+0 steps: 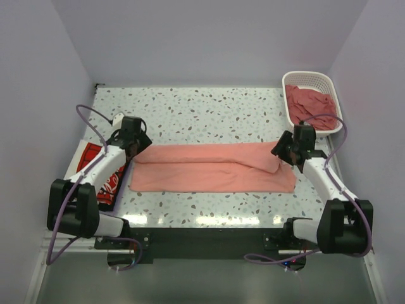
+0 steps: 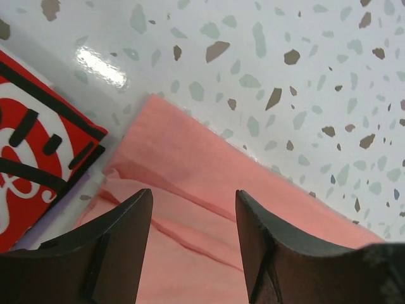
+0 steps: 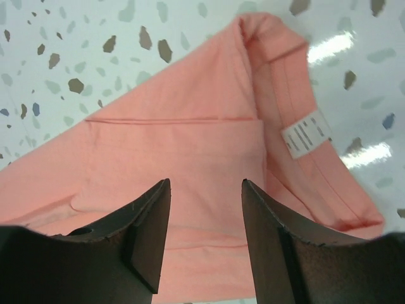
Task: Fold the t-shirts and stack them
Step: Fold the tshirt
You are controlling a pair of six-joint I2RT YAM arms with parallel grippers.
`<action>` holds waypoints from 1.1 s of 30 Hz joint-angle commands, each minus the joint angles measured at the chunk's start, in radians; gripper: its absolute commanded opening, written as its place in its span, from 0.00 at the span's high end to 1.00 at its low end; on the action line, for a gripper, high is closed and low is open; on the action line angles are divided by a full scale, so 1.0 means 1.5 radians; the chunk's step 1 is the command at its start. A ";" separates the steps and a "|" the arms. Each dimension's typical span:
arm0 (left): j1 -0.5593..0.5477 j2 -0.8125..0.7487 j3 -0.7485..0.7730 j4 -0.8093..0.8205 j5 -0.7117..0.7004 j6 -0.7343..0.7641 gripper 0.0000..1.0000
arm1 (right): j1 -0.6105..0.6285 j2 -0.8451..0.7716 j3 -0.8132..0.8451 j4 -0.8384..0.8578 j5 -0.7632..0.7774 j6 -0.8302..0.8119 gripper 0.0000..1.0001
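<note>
A salmon-pink t-shirt (image 1: 212,168) lies folded into a long band across the middle of the table. My left gripper (image 1: 140,144) hovers open over its left end; its jaws stand apart above the pink cloth (image 2: 190,190). My right gripper (image 1: 283,151) hovers open over the right end, above the folded sleeve and collar with a white label (image 3: 305,133). A white t-shirt with red-and-black print (image 1: 95,170) lies folded at the left edge, partly under my left arm, and shows in the left wrist view (image 2: 31,158).
A white slatted basket (image 1: 314,81) at the back right holds more salmon-pink shirts (image 1: 310,104). The speckled table (image 1: 202,114) stretches behind the shirt. Purple walls close in on three sides.
</note>
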 commanded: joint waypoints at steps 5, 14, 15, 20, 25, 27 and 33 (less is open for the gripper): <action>-0.040 0.013 0.034 0.013 0.034 0.022 0.41 | 0.111 0.154 0.140 0.048 0.022 -0.043 0.48; -0.056 0.012 0.027 0.009 0.035 0.031 0.41 | 0.193 0.279 0.225 0.073 0.111 -0.033 0.50; -0.057 0.010 0.026 0.009 0.036 0.032 0.41 | 0.195 0.285 0.227 0.077 0.115 -0.030 0.51; -0.059 0.002 0.019 0.009 0.033 0.033 0.41 | 0.217 0.321 0.255 0.084 0.130 -0.018 0.52; -0.060 0.001 0.012 0.008 0.030 0.034 0.42 | 0.246 0.359 0.285 0.081 0.155 -0.016 0.53; -0.060 0.000 0.010 0.011 0.028 0.035 0.42 | 0.251 0.369 0.290 0.078 0.163 -0.014 0.53; -0.060 0.000 0.004 0.010 0.027 0.035 0.42 | 0.264 0.394 0.302 0.076 0.191 -0.015 0.56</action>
